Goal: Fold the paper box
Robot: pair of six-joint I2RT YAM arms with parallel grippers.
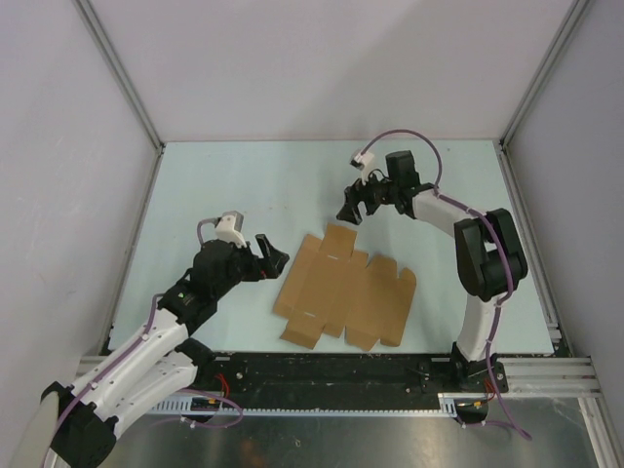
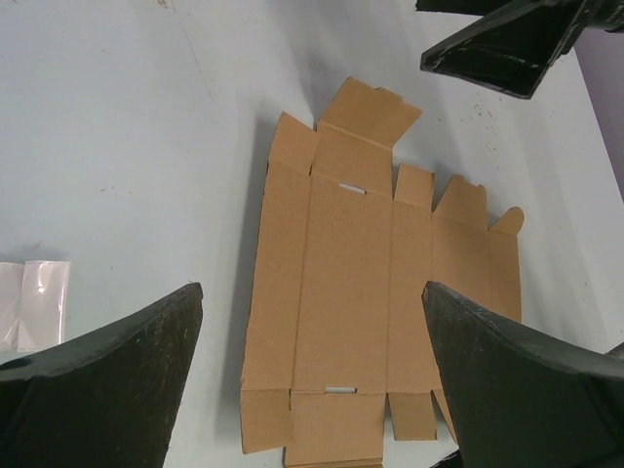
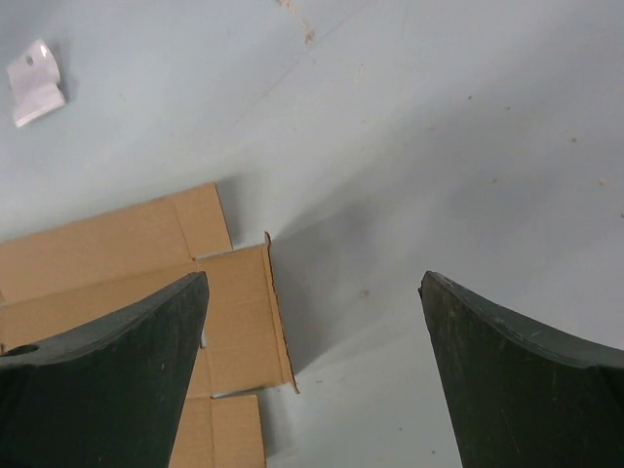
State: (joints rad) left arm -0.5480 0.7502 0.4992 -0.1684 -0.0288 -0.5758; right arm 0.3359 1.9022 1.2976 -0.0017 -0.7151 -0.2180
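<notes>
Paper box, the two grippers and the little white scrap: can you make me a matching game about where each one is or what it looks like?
Things:
1. paper box
2. left gripper
3. right gripper
4. white scrap

Places or states:
A. open, near the box's far flap
B. small, lying on the table, apart from the box
C. brown, flat and unfolded
D. open, beside the box's left edge

Pairs: 1-C, 2-D, 3-A, 4-B
</notes>
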